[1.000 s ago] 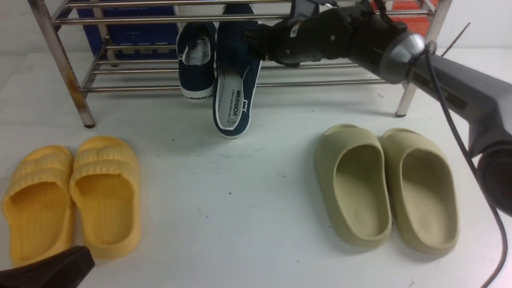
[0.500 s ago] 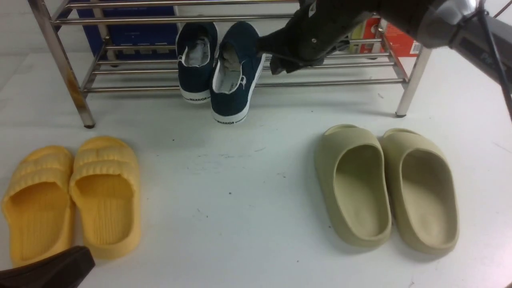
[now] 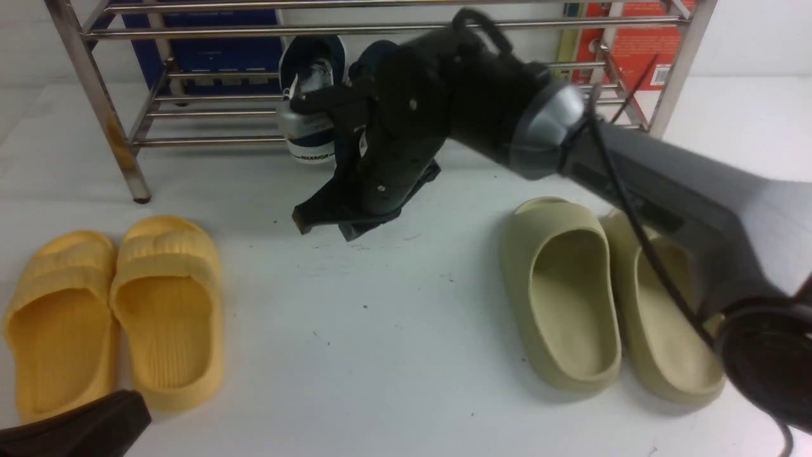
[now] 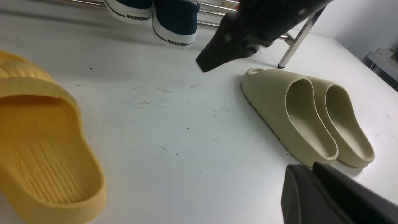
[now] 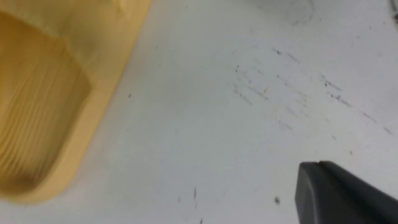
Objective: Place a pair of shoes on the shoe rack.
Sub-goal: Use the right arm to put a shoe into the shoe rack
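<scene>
Over the last second the right gripper point(image 3: 323, 225) has swung down off the shiny stainless-steel shoe rack point(image 3: 114, 136), its jaws now pressed together and empty. The pair of navy-blue canvas slip-on sneakers point(image 4: 175, 18) sits on the rack's lowest bars at twelve o'clock from them, side by side. The yellow ribbed slides point(image 3: 168, 304) lie at eight o'clock, the olive-beige foam slides point(image 3: 564, 298) at four. For the left gripper point(image 4: 311, 169), the jaws are nearly shut.
</scene>
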Available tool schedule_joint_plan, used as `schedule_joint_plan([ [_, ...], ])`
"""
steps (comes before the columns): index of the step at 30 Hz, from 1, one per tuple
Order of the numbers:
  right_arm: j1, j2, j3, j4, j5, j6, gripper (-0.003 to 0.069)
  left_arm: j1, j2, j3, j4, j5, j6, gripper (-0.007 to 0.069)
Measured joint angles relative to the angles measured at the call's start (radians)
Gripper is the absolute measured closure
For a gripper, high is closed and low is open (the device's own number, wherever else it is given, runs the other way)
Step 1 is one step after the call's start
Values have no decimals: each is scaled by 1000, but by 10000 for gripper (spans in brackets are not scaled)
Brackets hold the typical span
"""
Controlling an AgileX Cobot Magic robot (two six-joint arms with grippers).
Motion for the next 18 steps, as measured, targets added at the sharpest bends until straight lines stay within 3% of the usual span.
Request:
schedule_joint_plan([
  [6,-2,55,0,-66,-147,77,648,0,0,0,0,0,0,567],
  [18,-4,56,0,-382,-284,345,637,0,0,0,0,0,0,564],
])
